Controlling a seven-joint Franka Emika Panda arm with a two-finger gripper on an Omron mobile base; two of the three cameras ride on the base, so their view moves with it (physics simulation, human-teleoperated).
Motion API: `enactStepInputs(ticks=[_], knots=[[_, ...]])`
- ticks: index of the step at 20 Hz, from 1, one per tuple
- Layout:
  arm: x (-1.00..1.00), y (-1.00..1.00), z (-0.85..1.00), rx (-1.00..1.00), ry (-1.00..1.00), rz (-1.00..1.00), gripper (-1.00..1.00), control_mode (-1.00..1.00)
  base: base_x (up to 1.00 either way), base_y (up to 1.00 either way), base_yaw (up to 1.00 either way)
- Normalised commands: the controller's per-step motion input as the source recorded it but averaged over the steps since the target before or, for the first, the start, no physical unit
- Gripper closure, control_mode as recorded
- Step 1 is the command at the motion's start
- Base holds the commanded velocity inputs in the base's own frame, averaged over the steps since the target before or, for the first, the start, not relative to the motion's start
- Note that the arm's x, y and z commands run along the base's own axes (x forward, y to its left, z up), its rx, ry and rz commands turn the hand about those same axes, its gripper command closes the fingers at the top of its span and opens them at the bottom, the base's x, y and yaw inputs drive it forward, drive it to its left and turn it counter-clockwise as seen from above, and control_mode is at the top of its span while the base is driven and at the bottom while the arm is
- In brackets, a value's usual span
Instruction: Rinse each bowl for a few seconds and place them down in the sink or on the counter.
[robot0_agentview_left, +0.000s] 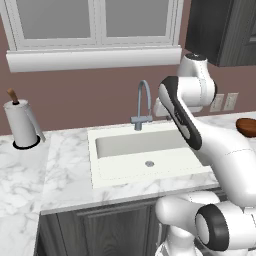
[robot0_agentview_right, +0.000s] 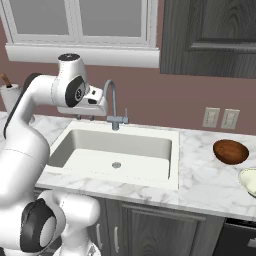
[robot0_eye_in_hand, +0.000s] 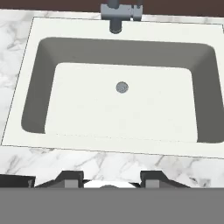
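Observation:
A glossy reddish-brown bowl (robot0_agentview_right: 231, 151) rests upright on the marble counter (robot0_agentview_right: 202, 182), right of the sink; it also appears at the right edge of the left base view (robot0_agentview_left: 246, 126). The off-white sink (robot0_agentview_right: 125, 176) holds nothing, and its round drain (robot0_eye_in_hand: 122, 87) is bare. My gripper (robot0_agentview_right: 84, 118) hangs over the sink, in front of the grey gooseneck faucet (robot0_agentview_right: 114, 102), well away from the bowl. In the hand view the gripper (robot0_eye_in_hand: 113, 178) looks straight down into the basin. Its fingertips (robot0_eye_in_hand: 72, 177) stand apart with nothing between them.
A pale dish (robot0_agentview_right: 248, 180) sits at the counter's right edge, in front of the bowl. A paper towel roll (robot0_agentview_left: 21, 125) stands on the counter left of the sink. Wall outlets (robot0_agentview_right: 220, 118) and a dark upper cabinet (robot0_agentview_right: 210, 35) are at the right.

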Motion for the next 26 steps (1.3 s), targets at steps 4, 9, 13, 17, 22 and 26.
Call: enactStepInputs(ticks=[4,9,13,17,22,26], knots=[[-0.03,0.0,0.0,0.0,-0.01,0.0,-1.0,-1.0,0.0,0.0,0.0],[-0.24,0.0,0.0,0.0,-0.06,0.0,-1.0,-1.0,0.0,0.0,0.0],[-0.29,-0.04,0.0,0.0,-0.12,0.0,-1.0,-1.0,0.0,0.0,0.0],[-0.2,-0.13,0.0,0.0,-0.13,0.0,-1.0,-1.0,0.0,0.0,0.0],[-0.05,-0.18,-0.01,0.0,-0.09,0.0,-1.0,-1.0,0.0,0.0,0.0],[0.0,-0.2,-0.04,0.0,-0.07,0.01,-1.0,-1.0,0.0,0.0,0.0]])
